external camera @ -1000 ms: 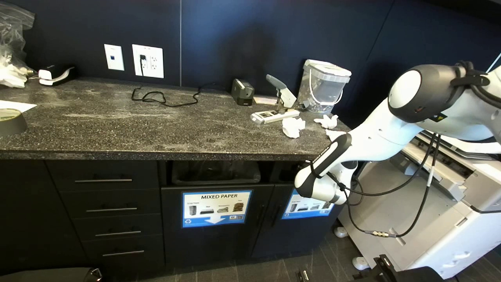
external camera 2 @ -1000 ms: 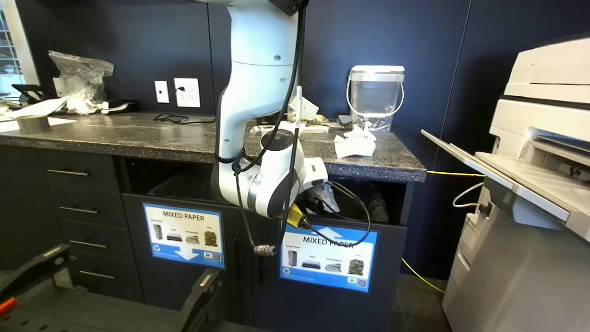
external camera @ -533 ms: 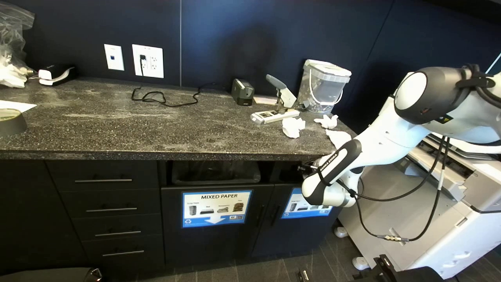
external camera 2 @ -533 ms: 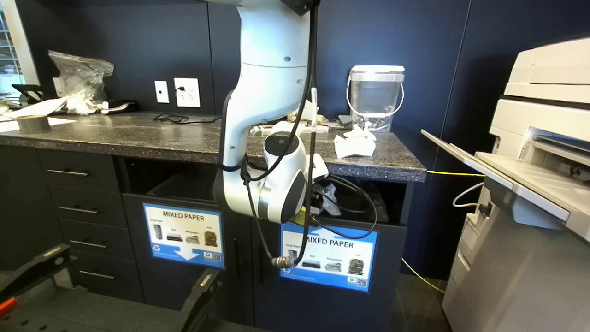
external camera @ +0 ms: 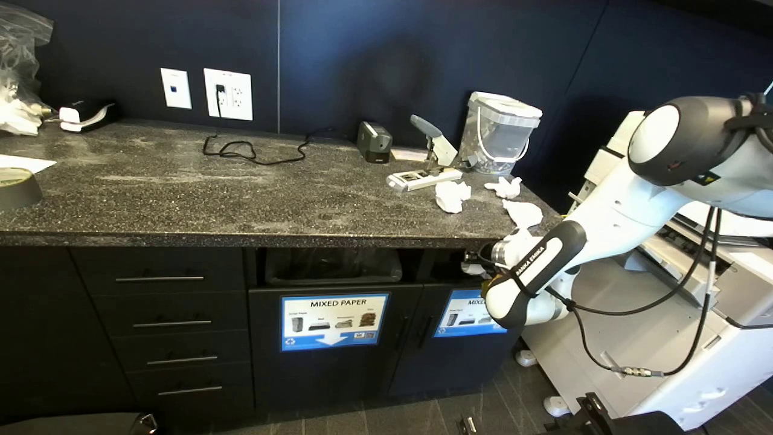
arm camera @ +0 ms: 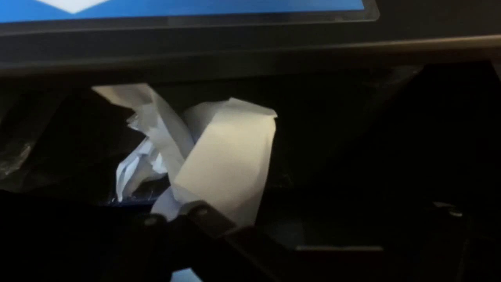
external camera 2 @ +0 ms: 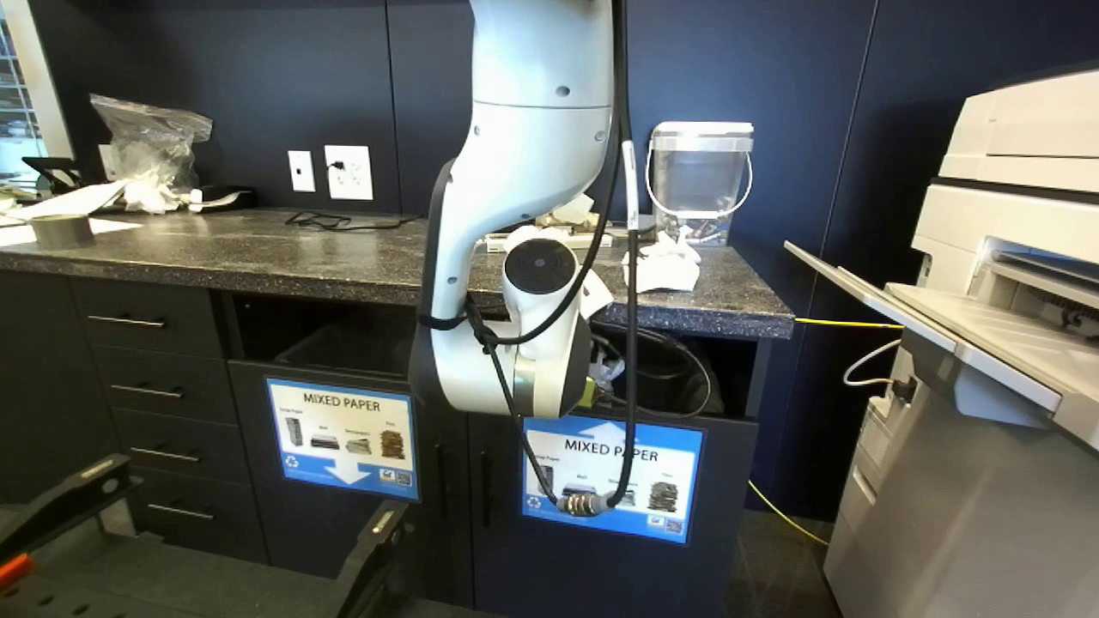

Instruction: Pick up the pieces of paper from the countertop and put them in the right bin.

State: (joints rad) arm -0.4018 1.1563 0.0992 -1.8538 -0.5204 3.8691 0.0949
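Note:
White crumpled papers lie on the countertop's right end: one [external camera: 453, 196] beside the stapler, one [external camera: 504, 188] near the tub, one [external camera: 523, 213] near the corner. A white pile [external camera 2: 663, 268] also shows there. My gripper [arm camera: 328, 211] is at the opening of the right bin [external camera 2: 708, 378], below the counter, and mostly hidden by the arm in both exterior views. The dark wrist view shows its fingers spread apart. A folded paper strip [arm camera: 229, 156] and a crumpled piece [arm camera: 141, 166] lie beyond the left finger; whether the strip touches it I cannot tell.
The counter edge [external camera 2: 730, 322] overhangs the bin opening. A left bin opening [external camera: 332, 266] sits beside it. On the counter are a raised stapler [external camera: 423, 178], a clear tub [external camera: 498, 133] and a pencil sharpener [external camera: 374, 143]. A large printer [external camera 2: 962, 412] stands to the right.
The arm has shifted right in both exterior views. The corner paper on the counter and the wrist end at the right bin opening are now less covered. The counter papers have not moved.

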